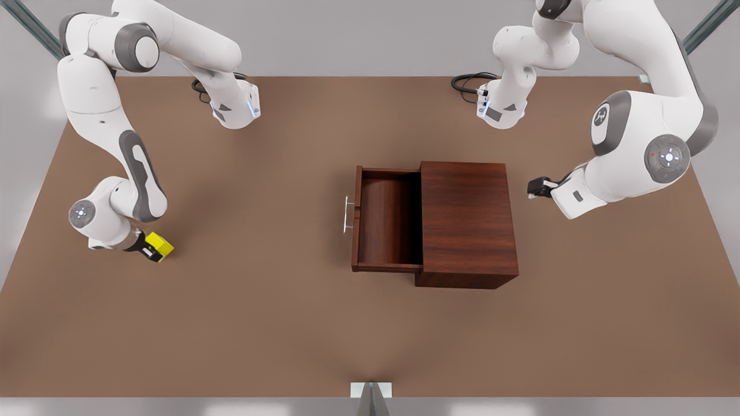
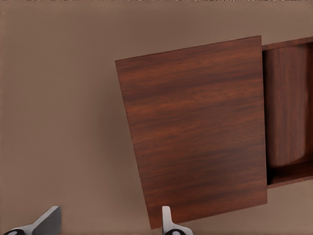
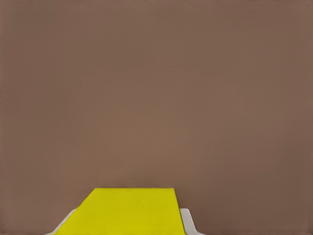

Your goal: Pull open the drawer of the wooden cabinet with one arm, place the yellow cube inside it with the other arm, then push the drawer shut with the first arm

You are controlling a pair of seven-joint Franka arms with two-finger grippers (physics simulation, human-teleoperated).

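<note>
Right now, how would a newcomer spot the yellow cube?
Start at the wooden cabinet mid-table with its drawer pulled open toward the front view's left. Look far left of its silver handle: the yellow cube sits in the right gripper, the only bright thing on the brown table.

Right gripper (image 1: 151, 248) jaws clamp the yellow cube (image 1: 160, 245); the drawer (image 1: 386, 219) stands open

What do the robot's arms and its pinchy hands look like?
Both arms are glossy white with rounded shells and grey joint bands and round grey end caps. A black cable loops at each base. The right gripper, at the front view's left, is black; pale finger edges flank the yellow cube. The left gripper, at the front view's right, is black with silvery fingers.
</note>
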